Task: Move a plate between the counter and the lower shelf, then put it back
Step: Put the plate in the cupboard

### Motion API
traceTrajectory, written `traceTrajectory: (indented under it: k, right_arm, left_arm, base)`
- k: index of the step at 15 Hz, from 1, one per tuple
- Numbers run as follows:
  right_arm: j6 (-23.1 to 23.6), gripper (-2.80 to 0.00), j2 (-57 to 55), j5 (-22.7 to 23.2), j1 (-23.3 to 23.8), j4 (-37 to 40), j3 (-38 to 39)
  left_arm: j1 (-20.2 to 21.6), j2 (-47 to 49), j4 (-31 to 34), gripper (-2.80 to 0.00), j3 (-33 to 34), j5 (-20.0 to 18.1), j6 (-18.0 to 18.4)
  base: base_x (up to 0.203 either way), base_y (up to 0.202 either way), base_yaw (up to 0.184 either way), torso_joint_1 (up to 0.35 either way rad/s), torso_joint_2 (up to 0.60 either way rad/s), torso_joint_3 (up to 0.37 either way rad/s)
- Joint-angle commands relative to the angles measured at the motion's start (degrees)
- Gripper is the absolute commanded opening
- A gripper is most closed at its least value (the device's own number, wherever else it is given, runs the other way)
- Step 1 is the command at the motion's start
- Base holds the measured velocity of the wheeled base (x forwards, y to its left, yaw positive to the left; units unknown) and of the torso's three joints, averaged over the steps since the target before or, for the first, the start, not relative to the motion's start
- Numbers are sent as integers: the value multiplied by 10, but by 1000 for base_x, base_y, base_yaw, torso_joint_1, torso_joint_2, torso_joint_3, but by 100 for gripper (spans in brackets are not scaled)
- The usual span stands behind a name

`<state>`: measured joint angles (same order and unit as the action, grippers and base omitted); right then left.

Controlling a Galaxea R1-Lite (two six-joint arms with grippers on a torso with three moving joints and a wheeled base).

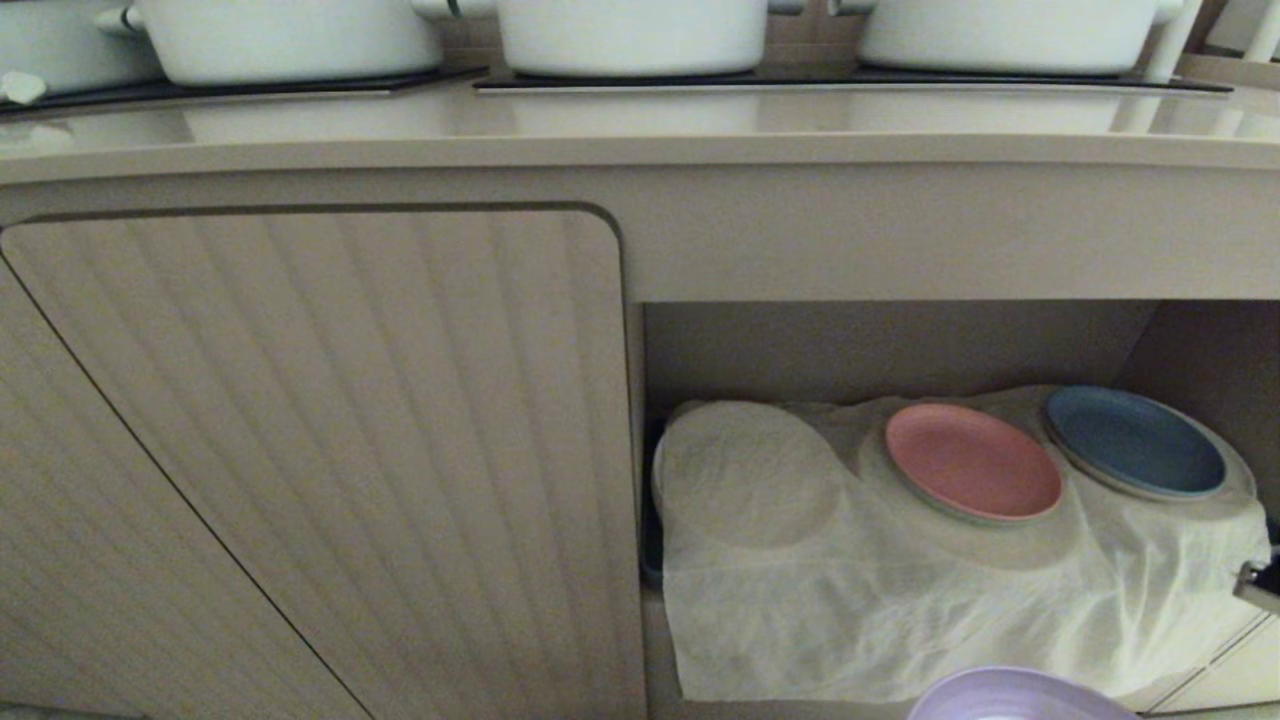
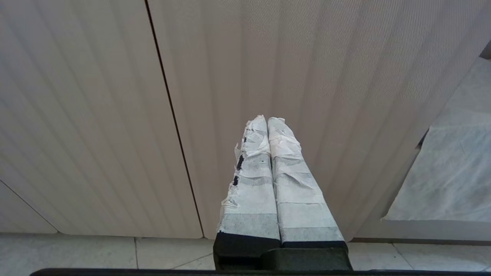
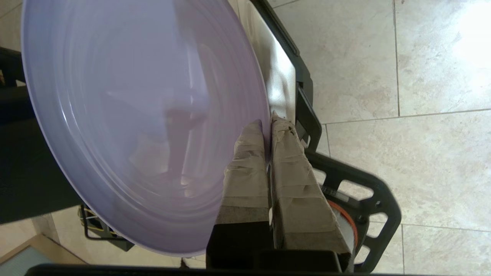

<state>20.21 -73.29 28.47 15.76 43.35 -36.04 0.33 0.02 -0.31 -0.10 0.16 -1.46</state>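
The lilac plate [image 3: 145,126] hangs on edge over the floor, and my right gripper [image 3: 267,124] is shut on its rim, one taped finger on each face. In the head view only the plate's top edge [image 1: 1020,697] shows, low in front of the lower shelf [image 1: 900,350]. The shelf's white cloth [image 1: 900,600] has a bare hump [image 1: 750,470] on its left. The counter [image 1: 640,130] runs across above. My left gripper [image 2: 267,120] is parked, shut and empty, facing the ribbed cabinet door [image 2: 307,76].
A pink plate [image 1: 972,462] and a blue plate [image 1: 1135,440] lie on the cloth's middle and right humps. White pots [image 1: 630,35] stand on the counter's black panels. A closed door [image 1: 330,450] fills the left. My black base frame [image 3: 345,180] stands on floor tiles beyond the right fingers.
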Motion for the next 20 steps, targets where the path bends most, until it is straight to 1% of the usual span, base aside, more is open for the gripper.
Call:
traceTrajectory:
  k: [1,5,6,8,10,11,14,16,18,20]
  right_arm:
    - [1,-280,-44,2,-1,-27,2]
    - [-4,-280,-111,2,-11,-94,-3]
    - [-20,-280,-124,3,-22,-119,-4]
    - [-71,-280,-147,2,-51,-162,-15]
    - [-119,-280,-170,2,-79,-170,-41]
    - [-134,-280,-181,1,-90,-173,-48]
    - [-143,-280,-202,1,-98,-181,-57]
    - [-173,-280,-215,0,-100,-194,-67]
    - [-223,-280,-233,-38,-115,-199,-81]
    - [-269,-280,-241,-46,-130,-219,-90]
  left_arm:
    - [0,1,0,-280,0,0,0]
    - [0,1,0,-280,0,0,0]
    - [0,1,0,-280,0,0,0]
    - [0,1,0,-280,0,0,0]
    - [0,1,0,-280,0,0,0]
    - [0,1,0,-280,0,0,0]
    - [0,1,0,-280,0,0,0]
    - [0,1,0,-280,0,0,0]
    - [0,1,0,-280,0,0,0]
    - [0,1,0,-280,0,0,0]
  base:
    - [0,0,0,0,0,0]
    - [0,0,0,0,0,0]
    - [0,0,0,0,0,0]
    - [0,0,0,0,0,0]
    - [0,0,0,0,0,0]
    - [0,0,0,0,0,0]
    - [0,0,0,0,0,0]
    - [0,0,0,0,0,0]
    - [0,0,0,0,0,0]
    - [0,0,0,0,0,0]
